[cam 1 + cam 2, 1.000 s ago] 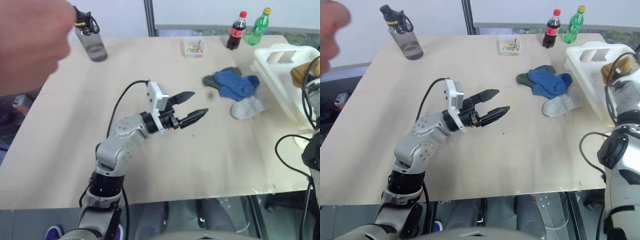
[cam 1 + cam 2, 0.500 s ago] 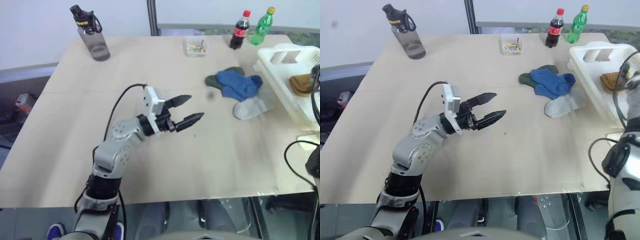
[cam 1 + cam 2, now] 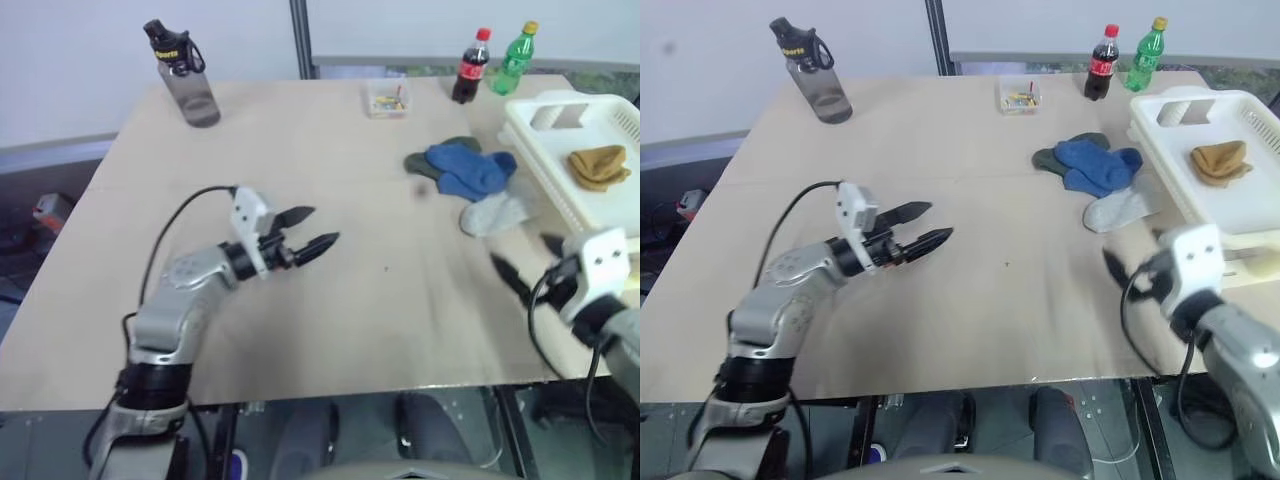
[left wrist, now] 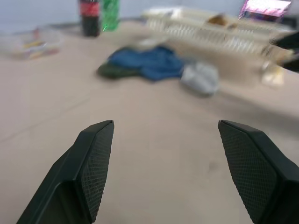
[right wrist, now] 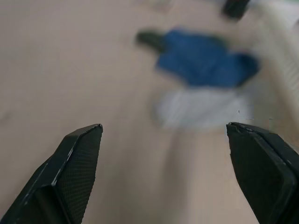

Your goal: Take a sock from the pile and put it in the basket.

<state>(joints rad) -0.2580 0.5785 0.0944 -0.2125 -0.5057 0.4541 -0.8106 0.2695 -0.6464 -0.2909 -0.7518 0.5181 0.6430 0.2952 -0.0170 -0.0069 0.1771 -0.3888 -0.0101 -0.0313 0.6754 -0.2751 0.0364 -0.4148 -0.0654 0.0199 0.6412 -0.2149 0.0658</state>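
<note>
While a mustard sock point(image 3: 598, 166) lies in the basket point(image 3: 560, 190), the right gripper point(image 3: 520, 262) gapes wide and empty just short of the pile point(image 3: 470, 180); the left gripper point(image 3: 308, 229) hangs open, well apart.

Head stereo pair looks forward and down over the whole worktop point(image 3: 330, 330). Both wrist cams sit low, close to it, and share the sock pile point(image 4: 154, 65) between their open jaws.

Sock pile point(image 3: 468, 178) lies on table point(image 3: 330, 320), just left of basket point(image 3: 560, 180); one sock point(image 3: 598, 166) inside it. Two bottles point(image 3: 470, 65) behind, small box point(image 3: 386, 98) beside them.
</note>
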